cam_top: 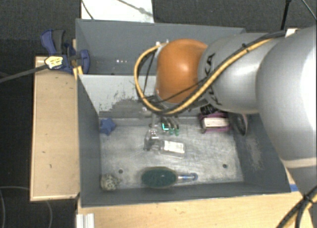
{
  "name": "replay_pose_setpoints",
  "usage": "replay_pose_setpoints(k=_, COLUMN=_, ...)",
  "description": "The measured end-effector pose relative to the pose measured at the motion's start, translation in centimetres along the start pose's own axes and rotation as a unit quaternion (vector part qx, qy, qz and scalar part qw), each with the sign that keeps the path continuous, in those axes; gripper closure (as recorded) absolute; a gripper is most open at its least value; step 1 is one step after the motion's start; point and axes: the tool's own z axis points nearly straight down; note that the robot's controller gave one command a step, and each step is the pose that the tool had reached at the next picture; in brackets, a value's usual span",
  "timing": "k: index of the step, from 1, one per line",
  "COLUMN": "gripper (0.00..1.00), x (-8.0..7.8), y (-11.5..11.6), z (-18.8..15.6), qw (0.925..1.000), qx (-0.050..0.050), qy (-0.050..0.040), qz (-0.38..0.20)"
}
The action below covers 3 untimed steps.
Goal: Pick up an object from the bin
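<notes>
**Camera view: jaws low at bin centre, above a clear packet**

1. Position. The arm [277, 83] enters from 3 o'clock and bends down into the bin [91, 142]. Its orange cover [178, 68] hides most of the wrist, so the jaws sit low near the bin's centre. Their opening cannot be told, and nothing is seen held between them.
2. Nearest thing. A clear packet with a white label [171, 147] lies flat on the floor, just beside the jaws at their 6 o'clock. A small grey piece [150, 141] lies beside it at 9 o'clock.
3. Judgement. Lying flat and apart from the walls, the packet is probably the likeliest pick.
4. Other things, all well apart:
   - green brush [158, 177], 6 o'clock, along the near wall
   - speckled ball [109, 182], 7 o'clock corner
   - blue scrap [106, 125], 10 o'clock
   - purple box [215, 122], 2 o'clock, against the back wall, partly under the arm
</notes>
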Motion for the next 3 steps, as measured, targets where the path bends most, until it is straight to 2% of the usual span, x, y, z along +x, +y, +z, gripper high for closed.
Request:
replay_pose_setpoints(k=1, gripper=0.00, x=2.1, y=-7.4, z=5.2, qw=0.9910, qx=0.002, qy=-0.0014, qz=-0.134)
replay_pose_setpoints(k=2, gripper=1.00, x=2.0, y=-7.1, z=5.0, qw=0.9911, qx=0.000, qy=-0.0034, qz=-0.133)
replay_pose_setpoints(k=3, gripper=1.00, x=1.3, y=-9.3, z=-9.0, qw=0.9618, qx=0.002, qy=-0.0078, qz=-0.273)
